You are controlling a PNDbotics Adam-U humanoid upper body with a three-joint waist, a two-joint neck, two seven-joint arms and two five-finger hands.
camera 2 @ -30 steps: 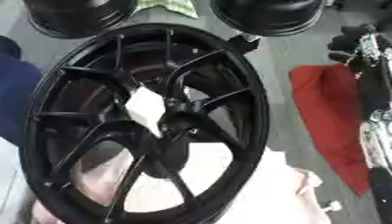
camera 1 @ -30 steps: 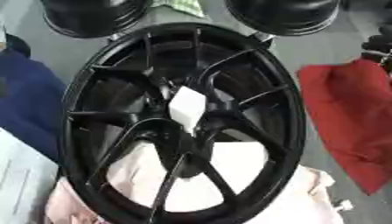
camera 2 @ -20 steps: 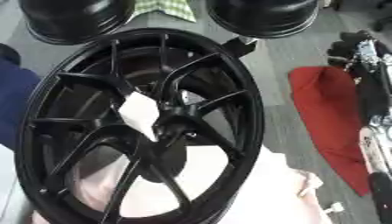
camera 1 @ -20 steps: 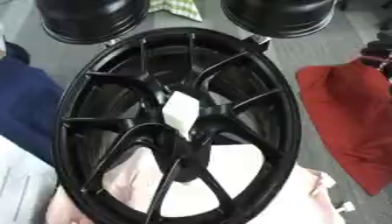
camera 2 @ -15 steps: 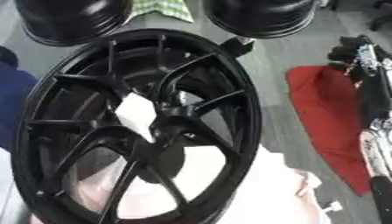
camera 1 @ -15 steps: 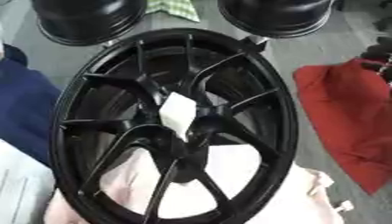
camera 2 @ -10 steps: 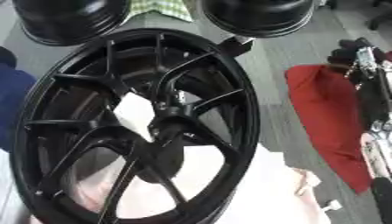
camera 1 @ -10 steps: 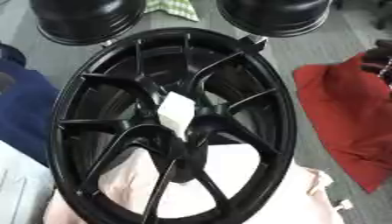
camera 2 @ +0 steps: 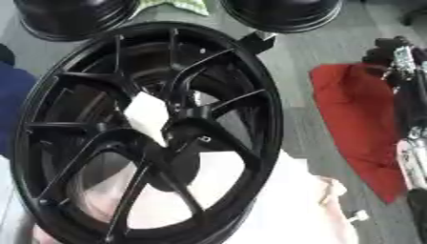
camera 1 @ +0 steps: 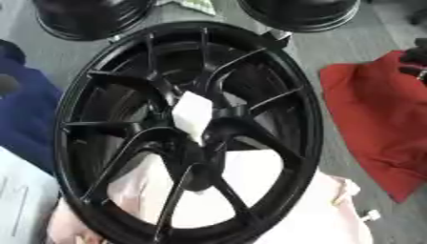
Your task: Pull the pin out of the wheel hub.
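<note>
A big black spoked wheel hub (camera 1: 250,143) lies tilted across the middle, its lower part resting on pale pink cloth (camera 2: 292,200). A white, flat-looking piece (camera 1: 193,116) sits at the hub's centre, by the spokes. A small black piece with a pale end (camera 2: 259,40) sticks out at the rim's upper right. My right hand (camera 2: 388,50) hangs at the right edge above the red cloth, apart from the wheel, with its black and silver arm (camera 2: 410,143) running down the edge. Its fingers are too dark to read. My left hand does not show.
Two more black wheels (camera 1: 92,19) (camera 1: 300,14) stand at the far edge with a green checked cloth (camera 2: 179,5) between them. A red cloth (camera 1: 375,119) lies on the grey floor at the right, a dark blue cloth (camera 1: 25,124) at the left.
The whole picture has shifted a little, so the camera moved. My right hand stays by the right edge, away from the wheel. Nothing was taken hold of.
</note>
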